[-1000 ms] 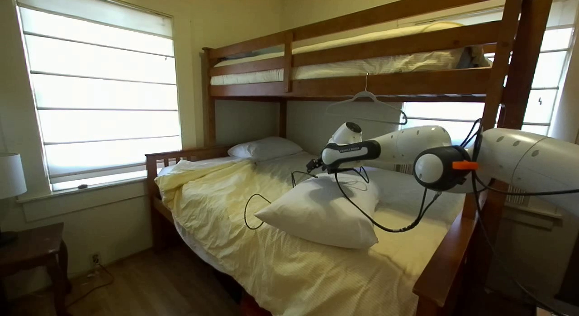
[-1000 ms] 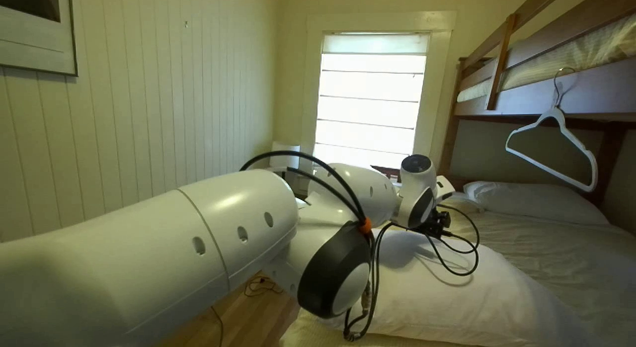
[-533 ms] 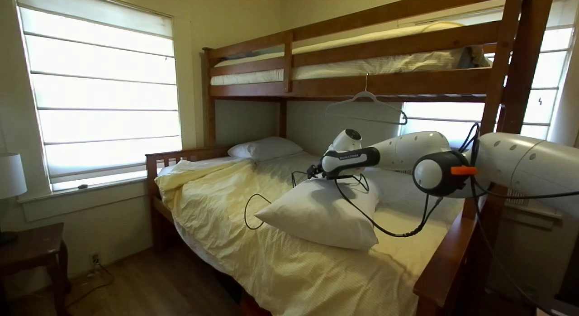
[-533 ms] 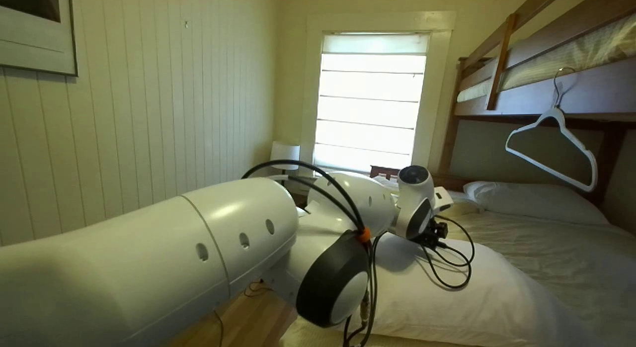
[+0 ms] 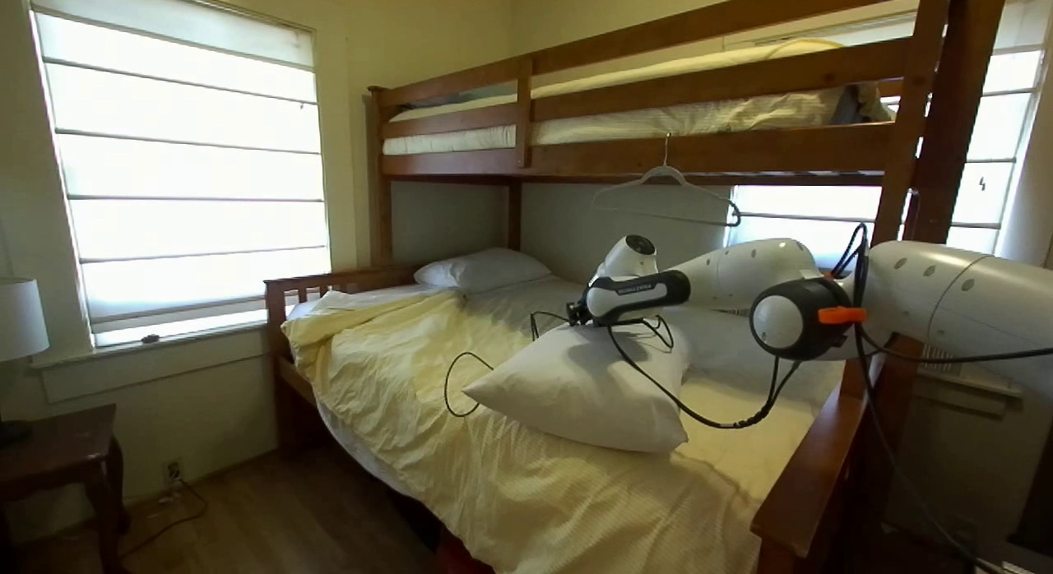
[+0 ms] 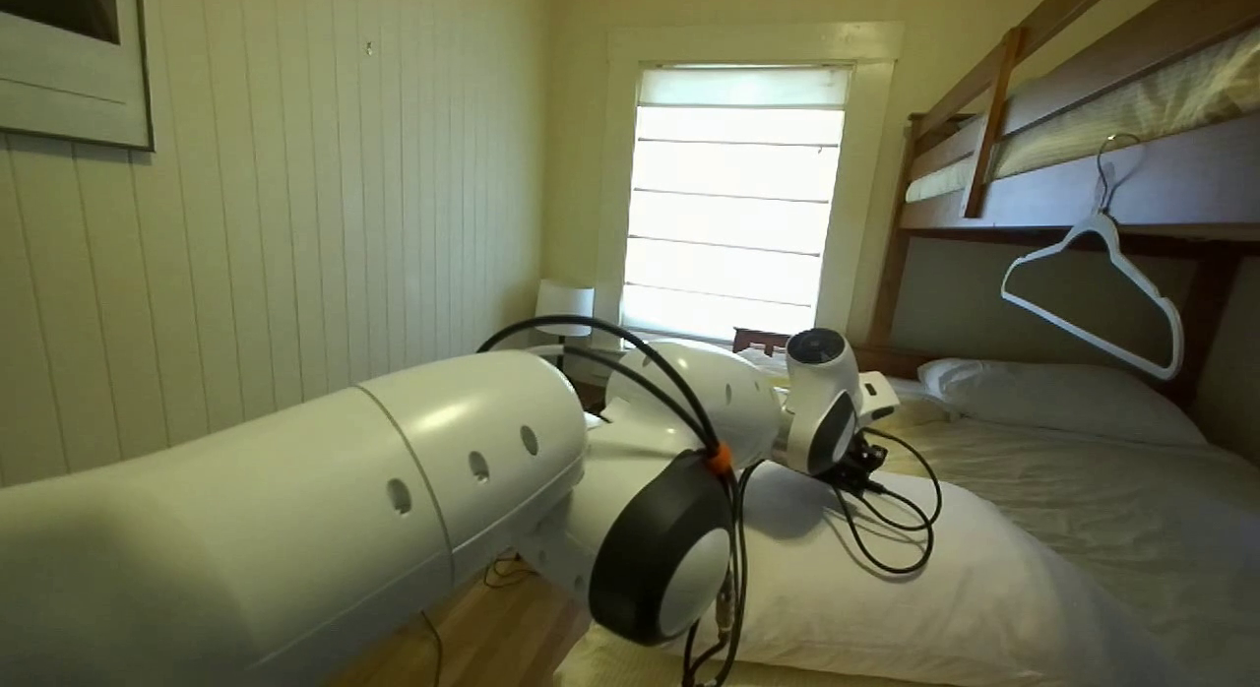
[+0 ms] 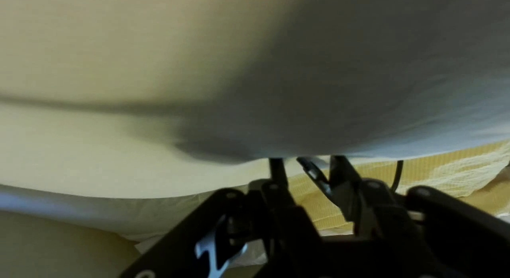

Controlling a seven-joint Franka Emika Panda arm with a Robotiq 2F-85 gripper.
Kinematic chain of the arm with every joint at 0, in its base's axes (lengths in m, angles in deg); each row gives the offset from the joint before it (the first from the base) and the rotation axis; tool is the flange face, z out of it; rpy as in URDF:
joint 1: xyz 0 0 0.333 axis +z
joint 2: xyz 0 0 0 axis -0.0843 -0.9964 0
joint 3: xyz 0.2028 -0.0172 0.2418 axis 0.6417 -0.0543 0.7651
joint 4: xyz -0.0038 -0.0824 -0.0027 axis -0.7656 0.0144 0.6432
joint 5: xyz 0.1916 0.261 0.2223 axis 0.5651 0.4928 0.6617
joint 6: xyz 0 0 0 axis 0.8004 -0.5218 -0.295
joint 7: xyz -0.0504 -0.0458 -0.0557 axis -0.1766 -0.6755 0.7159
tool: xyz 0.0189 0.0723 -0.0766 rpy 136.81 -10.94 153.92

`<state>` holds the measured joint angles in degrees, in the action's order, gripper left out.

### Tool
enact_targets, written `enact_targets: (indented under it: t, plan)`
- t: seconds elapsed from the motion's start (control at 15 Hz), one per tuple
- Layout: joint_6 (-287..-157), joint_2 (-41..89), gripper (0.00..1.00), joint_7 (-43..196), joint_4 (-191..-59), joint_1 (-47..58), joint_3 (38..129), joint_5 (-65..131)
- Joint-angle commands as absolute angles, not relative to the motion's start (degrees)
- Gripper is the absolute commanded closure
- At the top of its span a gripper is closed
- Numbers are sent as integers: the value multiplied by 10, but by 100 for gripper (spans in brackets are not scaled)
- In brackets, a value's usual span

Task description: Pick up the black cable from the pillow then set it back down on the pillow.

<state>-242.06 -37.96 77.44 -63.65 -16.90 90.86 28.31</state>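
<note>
The large cream-white pillow (image 5: 576, 385) lies on the bed beneath the arm's hand and fills the upper part of the wrist view (image 7: 119, 51). A thin black cable (image 5: 446, 386) curves out in a loop past the pillow's pointed corner. In the wrist view a bit of dark cord (image 7: 397, 174) shows right of my gripper (image 7: 307, 160). Its fingers stand partly apart, their tips covered by the pillow's bulging edge. A dark glossy strip (image 7: 314, 174) lies against the right finger; I cannot tell whether it is cable. The exterior views do not show the fingers clearly.
Thicker arm cables (image 6: 898, 572) loop down onto the pillow beside the hand. A white hanger (image 6: 1132, 323) hangs from the upper bunk rail. Toward the bed's far end lie a flatter pillow (image 5: 481, 270) and yellow bedding (image 5: 387, 352). A wooden footboard (image 5: 814, 475) borders the bed.
Compared with a second ago, the arm and hand have sunk slightly toward the pillow. Over the last half second they have barely moved. The cable loop by the corner has kept its place.
</note>
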Motion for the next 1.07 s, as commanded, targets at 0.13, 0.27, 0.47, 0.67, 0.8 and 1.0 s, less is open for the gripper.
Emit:
enact_targets:
  t: [0.13,0.27,0.47,0.67,0.8,1.0]
  plan:
    - [-2418,-396,100,728,-610,-153,869,276]
    - [-2419,-379,100,736,-614,-148,855,267]
    - [-2445,-347,98,832,-615,-159,891,274]
    - [-2436,-348,98,946,-562,-173,911,331]
    - [-2440,-336,98,962,-572,-181,908,344]
    - [-2445,-333,98,939,-573,-185,887,346]
